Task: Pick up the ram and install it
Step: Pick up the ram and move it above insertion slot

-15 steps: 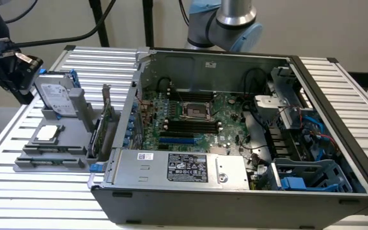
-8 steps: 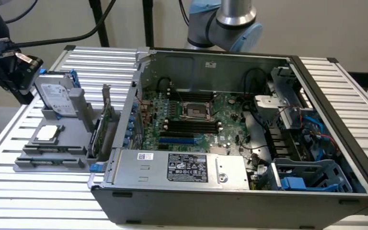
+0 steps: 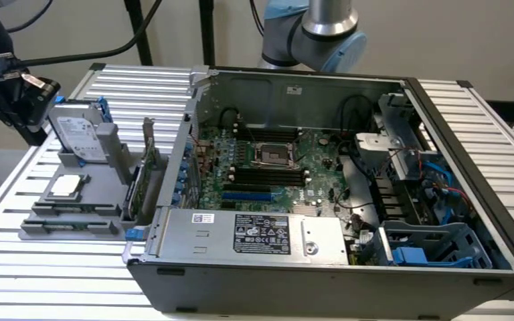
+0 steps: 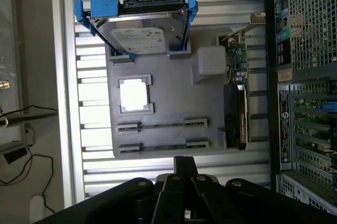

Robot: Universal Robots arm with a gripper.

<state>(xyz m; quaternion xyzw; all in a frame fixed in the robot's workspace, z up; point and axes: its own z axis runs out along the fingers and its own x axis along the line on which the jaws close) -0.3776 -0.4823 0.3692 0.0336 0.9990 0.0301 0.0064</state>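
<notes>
Ram (image 4: 162, 125), seemingly edge-on in gray tray (image 4: 168, 92) slot, tool (image 4: 185, 163) beyond tray edge

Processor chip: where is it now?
The processor chip sits on the gray tray at the exterior view's left, outside the computer case, between the hard drive and two long slots.

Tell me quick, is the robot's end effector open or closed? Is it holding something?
End effector: cannot be told, open or closed; it hangs over the gray tray.
</notes>
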